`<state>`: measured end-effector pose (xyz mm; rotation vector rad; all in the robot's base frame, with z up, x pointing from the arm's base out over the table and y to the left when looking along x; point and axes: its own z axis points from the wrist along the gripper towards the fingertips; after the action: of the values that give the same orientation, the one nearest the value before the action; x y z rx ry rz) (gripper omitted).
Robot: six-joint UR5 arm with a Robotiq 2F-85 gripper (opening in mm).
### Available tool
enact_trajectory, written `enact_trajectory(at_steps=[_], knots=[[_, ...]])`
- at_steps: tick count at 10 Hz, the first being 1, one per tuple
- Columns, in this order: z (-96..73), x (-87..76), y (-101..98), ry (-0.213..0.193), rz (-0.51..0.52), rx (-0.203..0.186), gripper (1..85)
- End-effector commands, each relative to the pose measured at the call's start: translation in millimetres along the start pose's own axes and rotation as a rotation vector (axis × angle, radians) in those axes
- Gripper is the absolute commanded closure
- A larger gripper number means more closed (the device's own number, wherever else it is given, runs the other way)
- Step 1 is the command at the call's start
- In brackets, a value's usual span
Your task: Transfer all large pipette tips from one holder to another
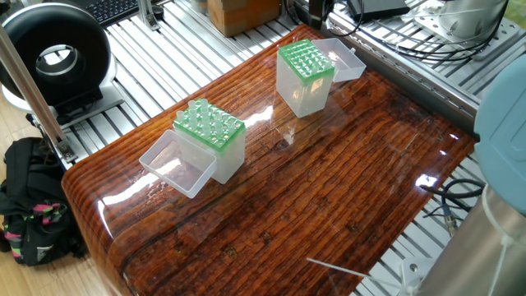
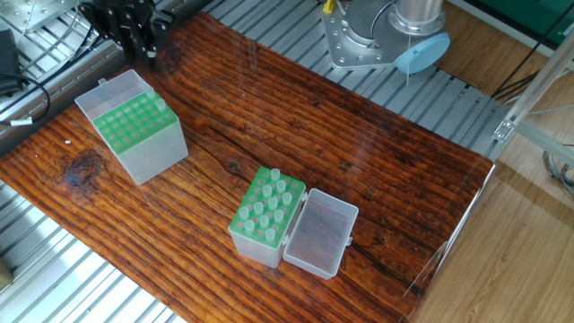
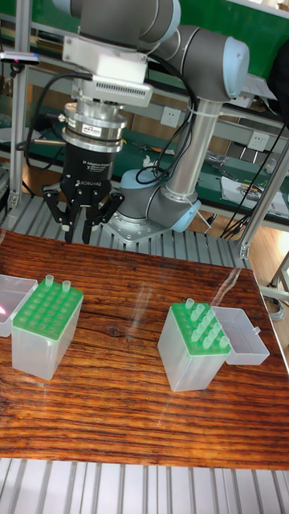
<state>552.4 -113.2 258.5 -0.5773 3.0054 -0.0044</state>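
The jaws are nearly shut, with just a thin gap, and they hold nothing. The gripper hangs above the table, over the back edge of the left box. That box has two tips standing in its far corner. The other box is well apart on the right, with many tips sticking up from its green top. Its clear lid lies open beside it.
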Motion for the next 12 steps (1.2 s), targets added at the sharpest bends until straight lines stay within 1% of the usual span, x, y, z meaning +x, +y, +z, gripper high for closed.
enact_trajectory(at_steps=[1, 2, 3, 5, 6, 7, 8, 10, 12], knots=[[-0.7, -20.9, 27.0, -0.002, 0.039, 0.007, 54.7], [2.7, -28.5, 40.0, -0.006, 0.054, 0.018, 56.0], [5.7, -34.7, 55.2, -0.01, 0.074, 0.016, 56.3], [11.6, -45.3, 88.3, -0.02, 0.105, 0.027, 56.7], [17.5, -51.5, 100.1, -0.043, 0.104, 0.022, 56.3], [17.5, -54.1, 105.4, -0.051, 0.107, 0.001, 56.3], [17.5, -52.7, 102.1, -0.047, 0.099, 0.014, 56.3], [17.3, -43.6, 91.2, -0.013, 0.071, 0.058, 57.7], [16.8, -36.3, 82.4, 0.008, 0.075, 0.086, 60.3]])
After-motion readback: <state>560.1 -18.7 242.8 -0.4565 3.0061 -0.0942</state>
